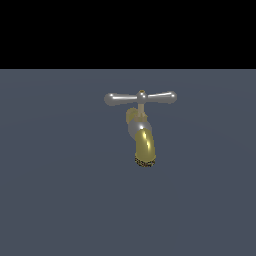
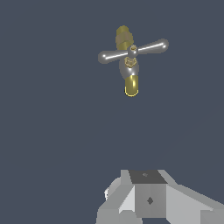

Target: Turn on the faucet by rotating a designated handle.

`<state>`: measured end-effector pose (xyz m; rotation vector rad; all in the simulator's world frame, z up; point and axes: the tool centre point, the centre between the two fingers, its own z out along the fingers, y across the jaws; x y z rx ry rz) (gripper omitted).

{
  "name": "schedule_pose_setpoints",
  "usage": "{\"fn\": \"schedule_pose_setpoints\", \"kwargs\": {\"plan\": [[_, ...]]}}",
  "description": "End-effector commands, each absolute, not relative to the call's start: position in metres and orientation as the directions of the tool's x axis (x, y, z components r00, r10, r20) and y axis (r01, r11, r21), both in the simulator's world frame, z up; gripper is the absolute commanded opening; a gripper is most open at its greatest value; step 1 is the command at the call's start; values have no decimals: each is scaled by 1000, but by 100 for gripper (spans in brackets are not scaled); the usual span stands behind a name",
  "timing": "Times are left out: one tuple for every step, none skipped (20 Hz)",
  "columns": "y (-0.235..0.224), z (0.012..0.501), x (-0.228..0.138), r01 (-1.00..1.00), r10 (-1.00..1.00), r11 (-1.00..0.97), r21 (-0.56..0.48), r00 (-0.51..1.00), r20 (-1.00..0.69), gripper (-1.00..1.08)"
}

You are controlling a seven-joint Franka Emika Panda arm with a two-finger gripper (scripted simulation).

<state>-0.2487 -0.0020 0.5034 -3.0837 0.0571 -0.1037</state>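
The faucet (image 1: 144, 142) stands on the grey floor, its brass-gold spout curving down toward the camera. The handle (image 1: 141, 98), a silver crossbar with rounded ends and a small brass cap, lies level across the top of the thin stem. The wrist view looks down on the faucet (image 2: 131, 83) and the handle (image 2: 132, 51), whose bar is slightly slanted. My gripper (image 2: 148, 176) shows only as grey blocks at the picture's edge, well away from the faucet and touching nothing. Its fingers are not clear enough to read. The gripper is not in the exterior view.
A flat dark grey floor (image 1: 60, 200) surrounds the faucet on all sides. A black band fills the upper part of the exterior view.
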Motion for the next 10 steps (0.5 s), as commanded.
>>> {"fn": "schedule_pose_setpoints", "kwargs": {"plan": [[-2, 503, -249, -35, -39, -998, -57, 997, 66, -100], [-2, 503, -249, -34, -38, -998, -57, 997, 66, -100], [-2, 503, -249, -33, -37, -998, -57, 997, 66, -100], [-3, 503, -249, -30, -34, -998, -57, 997, 66, -100], [-3, 502, -249, -26, -30, -998, -56, 997, 66, -100], [-4, 501, -249, -21, -25, -998, -56, 998, 66, -100], [-5, 500, -248, -15, -19, -998, -56, 998, 66, -100], [-6, 499, -248, -8, -12, -998, -55, 998, 66, -100], [-8, 497, -248, 0, -4, -998, -55, 998, 66, -100], [-9, 495, -248, 9, 6, -998, -54, 998, 66, -100]]}}
